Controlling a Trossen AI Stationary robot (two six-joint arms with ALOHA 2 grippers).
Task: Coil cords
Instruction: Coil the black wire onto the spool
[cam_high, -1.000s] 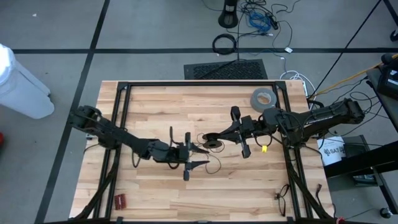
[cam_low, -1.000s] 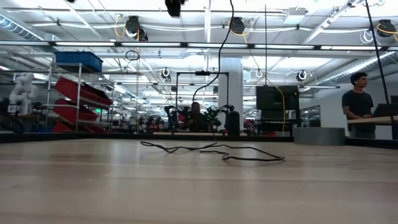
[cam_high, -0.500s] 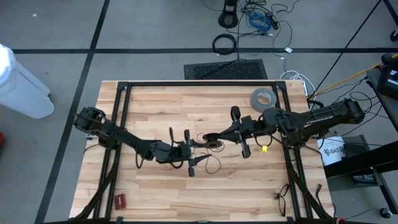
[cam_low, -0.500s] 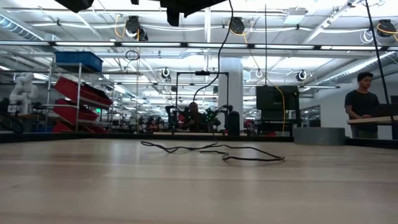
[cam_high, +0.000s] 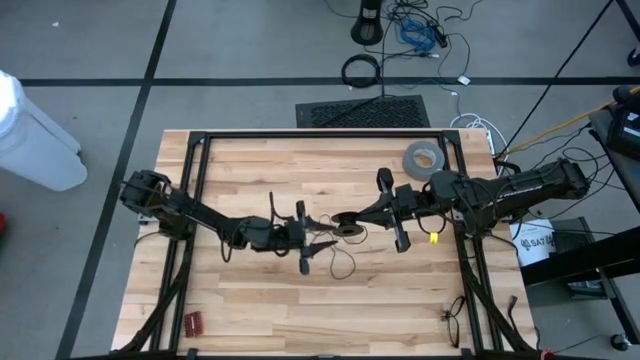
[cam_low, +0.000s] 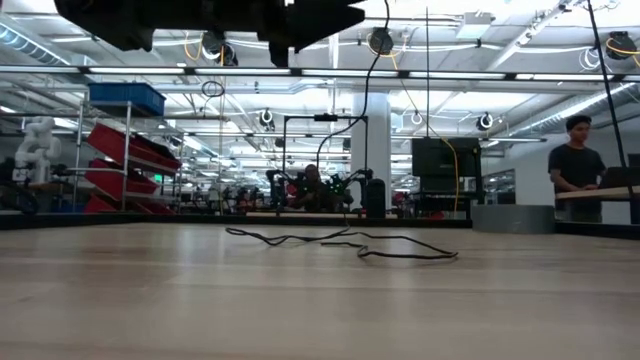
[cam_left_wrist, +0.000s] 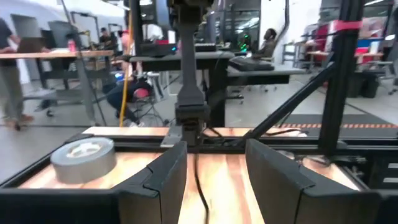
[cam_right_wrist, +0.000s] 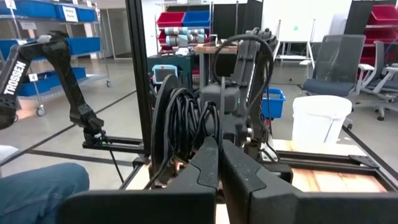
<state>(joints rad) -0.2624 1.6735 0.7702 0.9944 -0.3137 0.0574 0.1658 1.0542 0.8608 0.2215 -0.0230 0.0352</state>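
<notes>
The jaws of the left gripper (cam_high: 318, 243) stand apart, with nothing between them that I can see; in the left wrist view its two dark fingers (cam_left_wrist: 163, 180) frame a thin black line running away over the wood. The jaws of the right gripper (cam_high: 340, 221) are pressed together. They hold a black spool, with cord wound on it, by its rim.

The cord (cam_high: 338, 263) is the landmark here. In the high view its loose part lies on the wooden table (cam_high: 250, 160) near the middle, as a few loose loops rather than a neat coil. One small loop sits just at the tip of the right gripper, and a bigger loop hangs out toward the table's near edge, just beside the left gripper. In the low view the cord (cam_low: 345, 243) lies flat on the table, stretched mostly sideways.

My judgement: the loose lower loop is nearer to the left gripper, so that arm should take it, while the right gripper holds the other part steady. The grey tape roll (cam_high: 424, 158) lies well apart from the cord, beyond the right arm.
</notes>
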